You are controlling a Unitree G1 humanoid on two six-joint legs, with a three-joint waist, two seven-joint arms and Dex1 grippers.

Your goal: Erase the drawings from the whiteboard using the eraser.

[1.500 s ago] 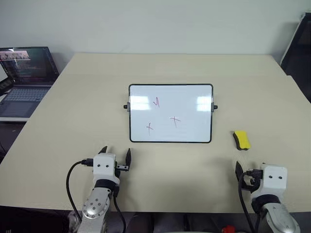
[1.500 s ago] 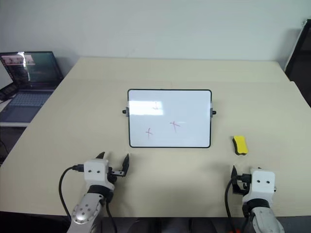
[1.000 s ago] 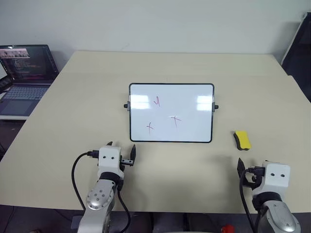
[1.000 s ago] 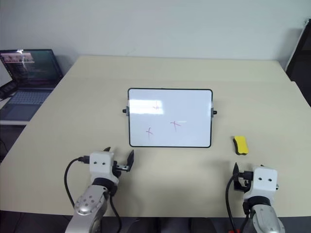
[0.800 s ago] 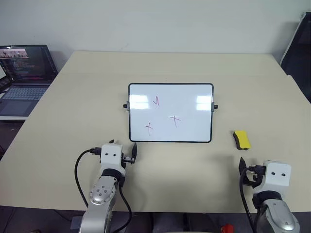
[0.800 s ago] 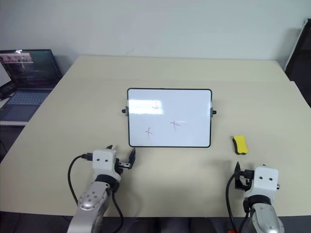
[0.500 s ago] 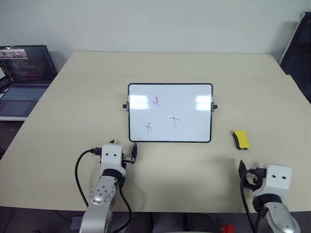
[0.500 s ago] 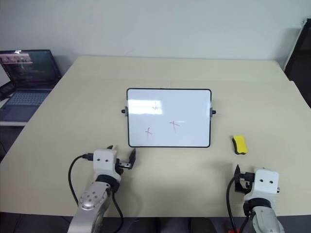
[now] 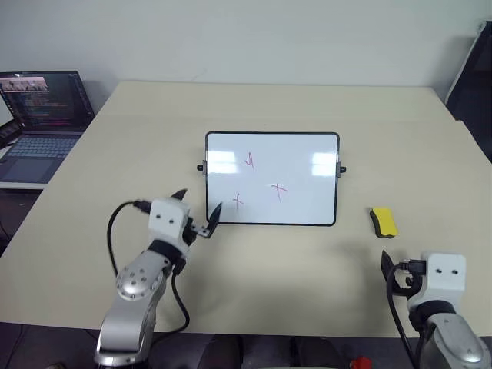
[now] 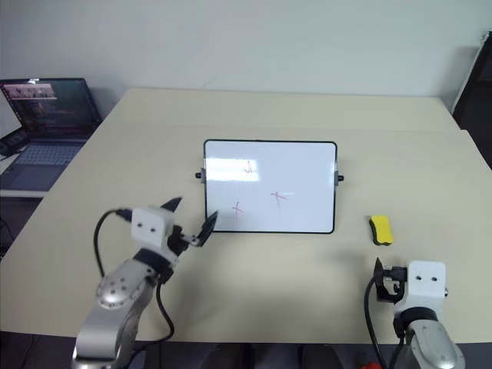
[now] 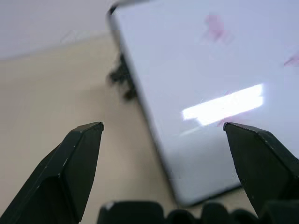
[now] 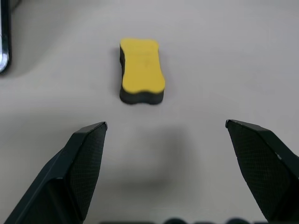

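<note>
Right gripper [image 12: 166, 135] sits at the near right edge of the table [image 9: 115, 169], jaws spread wide, nothing between them. It points forward at the eraser [image 9: 382, 221], which lies on the tabletop just ahead of it, apart from the fingers, not touched. Eraser is yellow on top, dark underneath, long axis running near to far, and sits to the right of the whiteboard [image 9: 300, 154], a little off its near right corner.

Left gripper [image 9: 196, 213] is raised at the near left, angled forward and to the right, jaws open and empty. Its right fingertip [image 9: 214, 211] overlaps the whiteboard's near left corner in the head views; whether it touches the frame, cannot tell. In the left wrist view the board's left edge and near left corner run between the two open fingers, with one black knob on the short side visible beyond.

Whiteboard lies mid-table, long sides running left to right, black frame, knobs at both short ends, light glare on its surface. The drawings [image 9: 277, 190] are all intact: a red cross near the near left part of the board, a second cross right of it toward the centre, and a tick-like mark farther back, left of centre.

Far left, off the table, an open laptop [image 9: 38, 115] with a lit screen.
</note>
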